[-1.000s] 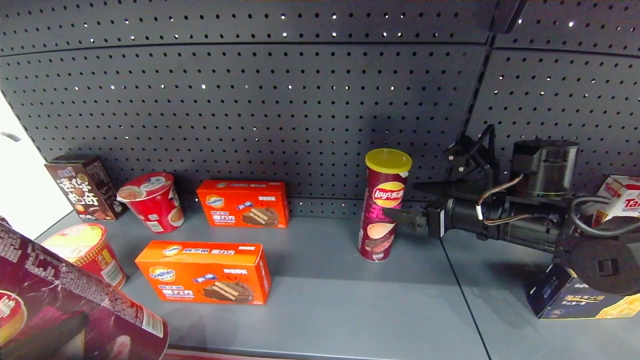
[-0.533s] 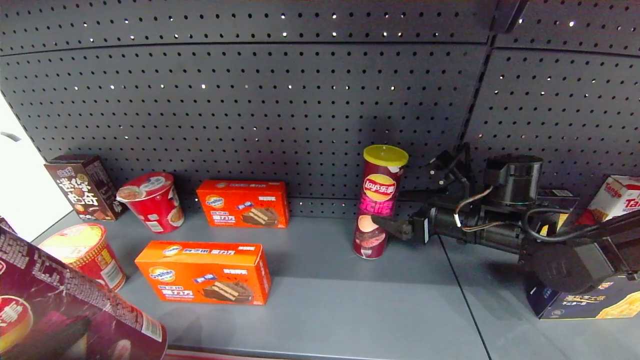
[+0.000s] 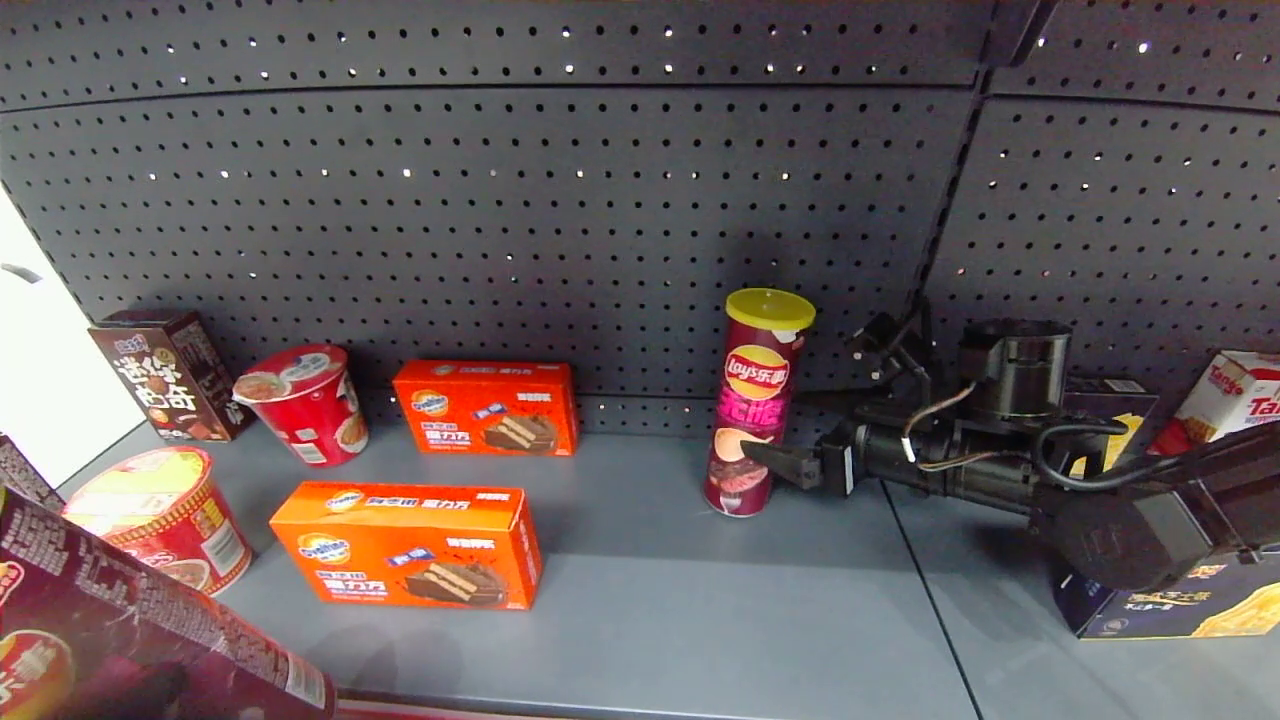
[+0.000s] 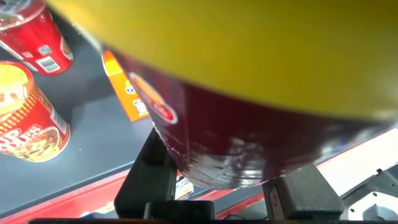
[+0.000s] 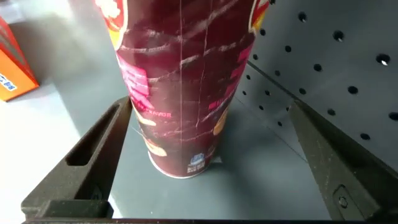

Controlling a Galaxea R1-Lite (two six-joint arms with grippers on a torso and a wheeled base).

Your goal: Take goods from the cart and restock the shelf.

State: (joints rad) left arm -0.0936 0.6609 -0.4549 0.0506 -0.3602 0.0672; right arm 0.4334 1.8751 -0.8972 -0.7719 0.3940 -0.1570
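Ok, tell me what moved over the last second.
The right gripper moved the chips can left and deeper on the shelf; its jaws stand wide around it. The left gripper lowered its held can slightly. Orange boxes and noodle cups stayed put.

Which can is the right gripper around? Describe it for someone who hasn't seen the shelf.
On the grey shelf, right of the two orange boxes, a tall maroon can with a yellow lid stands upright near the pegboard. It is the only standing tube there, inside the open right gripper.
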